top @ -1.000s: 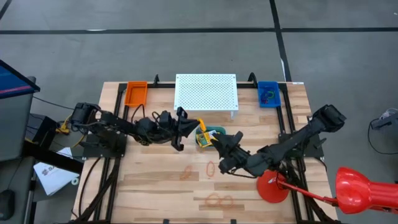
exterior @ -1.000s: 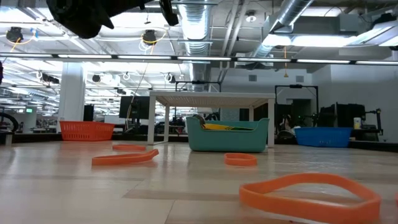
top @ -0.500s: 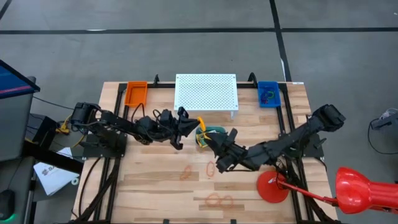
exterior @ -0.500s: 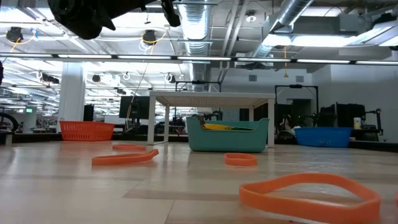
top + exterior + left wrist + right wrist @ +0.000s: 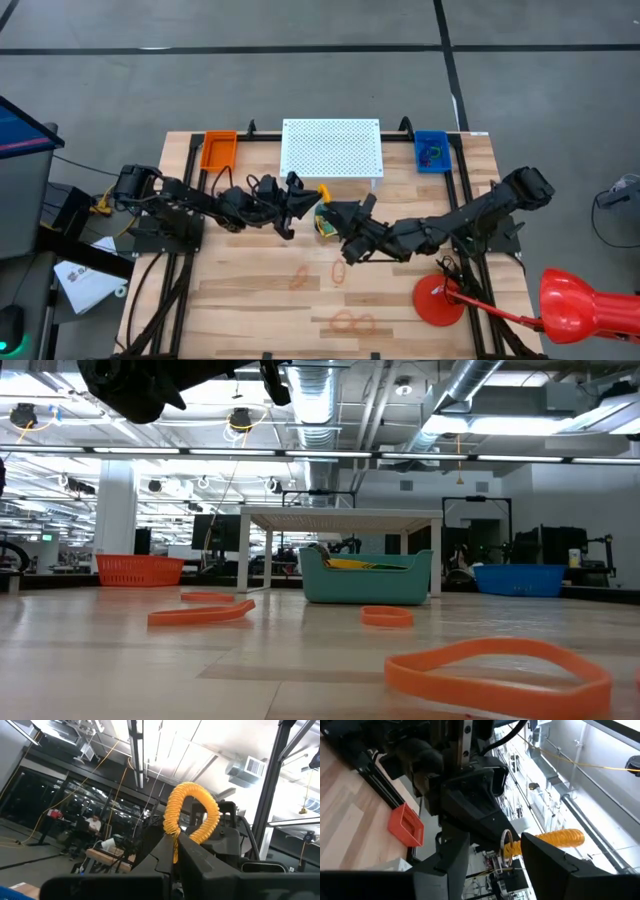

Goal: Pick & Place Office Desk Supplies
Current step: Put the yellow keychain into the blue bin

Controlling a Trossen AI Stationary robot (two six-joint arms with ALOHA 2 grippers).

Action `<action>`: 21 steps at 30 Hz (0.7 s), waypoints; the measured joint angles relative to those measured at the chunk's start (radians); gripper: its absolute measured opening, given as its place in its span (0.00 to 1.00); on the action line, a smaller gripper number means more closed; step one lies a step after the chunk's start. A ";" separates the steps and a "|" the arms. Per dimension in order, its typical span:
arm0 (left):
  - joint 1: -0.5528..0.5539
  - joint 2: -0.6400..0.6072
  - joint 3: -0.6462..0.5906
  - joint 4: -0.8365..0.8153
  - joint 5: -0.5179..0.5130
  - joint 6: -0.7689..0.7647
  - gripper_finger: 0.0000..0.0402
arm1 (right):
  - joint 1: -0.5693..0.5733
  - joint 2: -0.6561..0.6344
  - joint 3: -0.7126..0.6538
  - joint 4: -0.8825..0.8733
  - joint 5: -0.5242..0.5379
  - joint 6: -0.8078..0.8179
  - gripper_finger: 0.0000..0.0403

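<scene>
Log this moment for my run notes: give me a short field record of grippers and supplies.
left gripper: shut on yellow coiled loop, above table centre
right gripper: open, facing the left one, over teal plastic bin
bin contents: yellow-and-green crayon box
loose items: orange rubber-band loops on wooden table

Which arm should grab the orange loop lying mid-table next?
Right. Its pincer is open; the left pincer is busy gripping a yellow band.
</scene>
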 joint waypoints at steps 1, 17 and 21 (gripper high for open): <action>-0.002 0.000 0.000 -0.001 0.000 0.000 0.01 | -0.004 0.000 0.000 0.000 -0.009 0.000 0.42; -0.013 0.000 0.000 -0.016 0.001 0.001 0.02 | -0.016 0.000 0.000 0.059 0.009 -0.008 0.07; -0.013 0.000 0.000 -0.051 0.005 0.019 0.04 | -0.014 0.000 0.000 0.074 0.033 -0.009 0.02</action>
